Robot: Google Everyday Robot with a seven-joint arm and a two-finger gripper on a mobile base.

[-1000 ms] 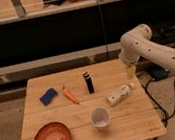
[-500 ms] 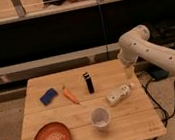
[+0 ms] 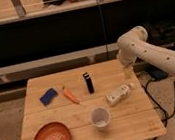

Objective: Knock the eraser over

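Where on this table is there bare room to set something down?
Bare table: the front right corner, beyond the cup and bottle, and the back left strip behind the blue pad. Crowded: the middle row of pad, carrot, eraser, bottle. The gripper hangs over the back right edge.

Table: light wooden planks (image 3: 131, 125), in the middle of the room.
Floor: grey and speckled (image 3: 5, 129) (a black cable (image 3: 159, 108) lies at the right).
Behind: dark cabinet front (image 3: 40, 42), with a pale rail (image 3: 39, 63) across it.
Top: a long shelf (image 3: 45, 12) with metal posts (image 3: 18, 5).
Light: dim, warm.
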